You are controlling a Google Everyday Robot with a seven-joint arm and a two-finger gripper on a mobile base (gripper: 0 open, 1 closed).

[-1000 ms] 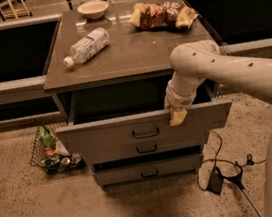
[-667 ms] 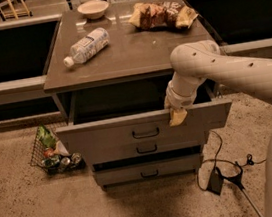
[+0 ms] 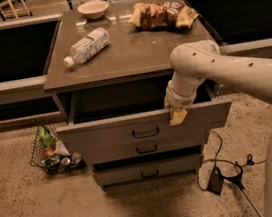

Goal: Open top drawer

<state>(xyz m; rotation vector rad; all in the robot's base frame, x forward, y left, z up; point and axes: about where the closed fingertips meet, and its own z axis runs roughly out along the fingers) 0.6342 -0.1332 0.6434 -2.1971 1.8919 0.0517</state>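
Observation:
The top drawer [image 3: 104, 133] is the widest grey drawer of the cabinet and stands pulled out, its dark inside showing. Its small black bar handle [image 3: 145, 132] sits at the centre of the flat front. My gripper [image 3: 177, 116] hangs from the white arm over the drawer's front top edge, right of the handle, with a tan fingertip [image 3: 178, 117] down the front face. Two shallower drawers [image 3: 148, 170] sit below, pushed in further.
On the cabinet top [image 3: 128, 56] lie a plastic bottle [image 3: 87, 45], a bowl [image 3: 93, 8] and a snack bag [image 3: 162, 13]. A wire basket of items [image 3: 53, 151] stands on the floor at left. A cable and power adapter [image 3: 217, 180] lie at right.

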